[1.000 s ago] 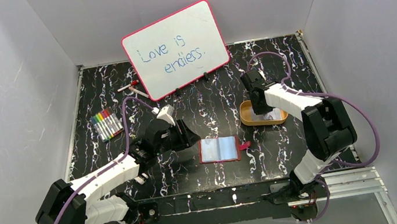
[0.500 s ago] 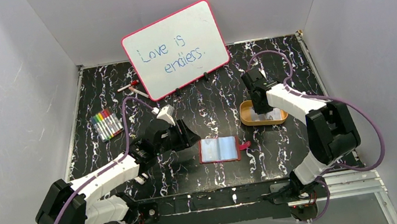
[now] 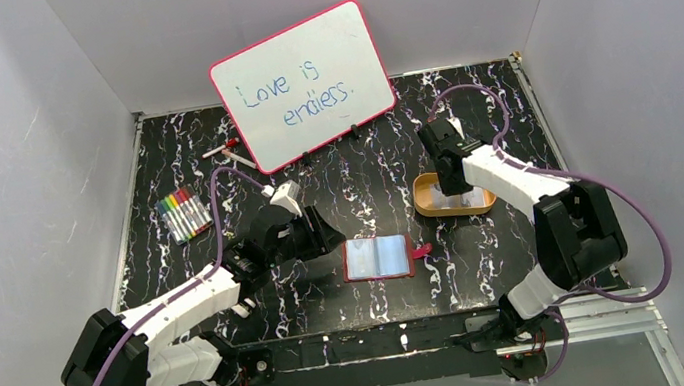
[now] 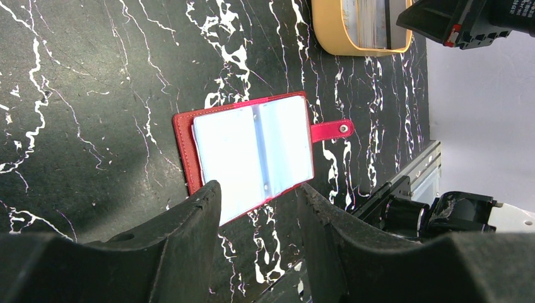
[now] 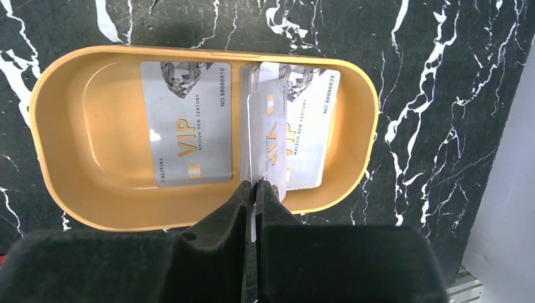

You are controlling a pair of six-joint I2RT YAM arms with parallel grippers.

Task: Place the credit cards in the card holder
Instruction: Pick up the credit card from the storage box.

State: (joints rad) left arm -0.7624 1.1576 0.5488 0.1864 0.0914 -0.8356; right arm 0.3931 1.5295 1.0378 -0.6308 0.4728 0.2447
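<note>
Right claw point(image 5: 254, 188) with card point(image 5: 267, 136) shifted (grey-walled marbled table point(image 3: 364, 165)).

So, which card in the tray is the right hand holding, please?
The middle card, tilted up on edge; the left card and right card lie flat.

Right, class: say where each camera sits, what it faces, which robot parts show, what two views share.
Top external: high behind the robot, looking down on the table; left arm, right arm show.
Left wrist: on its arm, faces the open card holder; left gripper open.
Right wrist: on its arm, looks into the tray; right gripper pinches a credit card.
Top and left wrist share: card holder, tray.
</note>
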